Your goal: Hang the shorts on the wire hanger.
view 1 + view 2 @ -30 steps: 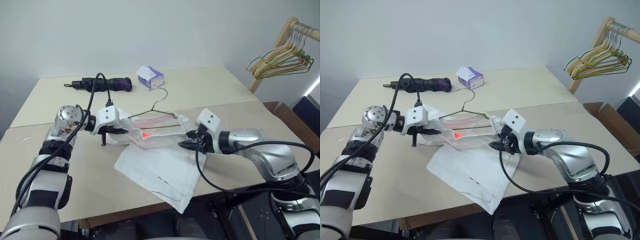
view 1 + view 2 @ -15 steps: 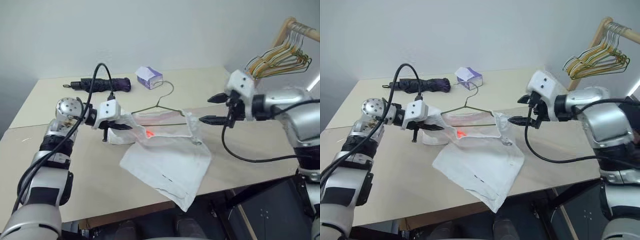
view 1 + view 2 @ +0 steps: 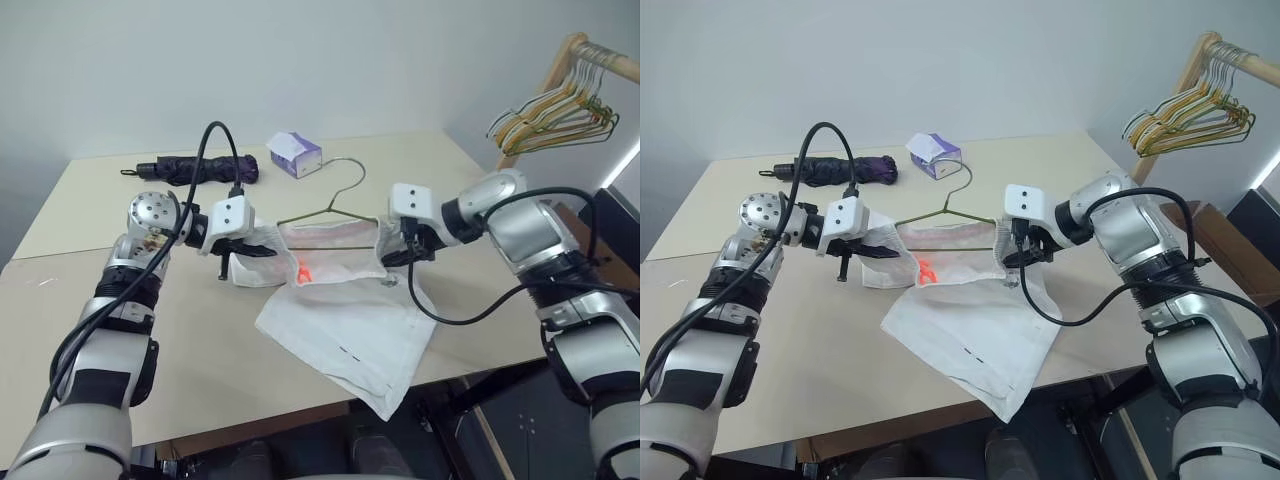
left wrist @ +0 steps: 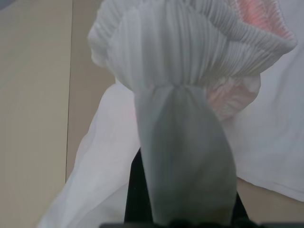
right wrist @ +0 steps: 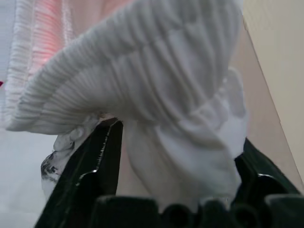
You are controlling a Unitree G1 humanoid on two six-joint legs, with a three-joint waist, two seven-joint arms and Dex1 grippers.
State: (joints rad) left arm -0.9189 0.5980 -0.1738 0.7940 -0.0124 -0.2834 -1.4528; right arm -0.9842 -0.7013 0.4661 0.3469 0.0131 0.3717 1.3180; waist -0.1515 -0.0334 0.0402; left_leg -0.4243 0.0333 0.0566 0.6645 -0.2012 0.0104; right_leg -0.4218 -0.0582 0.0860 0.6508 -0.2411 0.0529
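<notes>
1. The shorts (image 3: 340,300) hang across the table's (image 3: 200,350) middle, waistband lifted between the two grippers, legs trailing toward 5 o'clock over the near edge.
2. The left gripper (image 3: 262,254) is clamped tight on the waistband's 9 o'clock end; in its wrist view the gathered cloth bunches between the fingers (image 4: 137,190).
3. The right gripper (image 3: 400,255) sits at the waistband's 3 o'clock end; its fingers (image 5: 102,156) stand apart with cloth bulging between them, and a firm pinch cannot be told.
4. The hanger (image 3: 335,205) lies at 12 o'clock of the waistband, its bar inside the band and its hook pointing away.
5. An umbrella (image 3: 200,170) and a tissue box (image 3: 295,153) rest at the far edge.
</notes>
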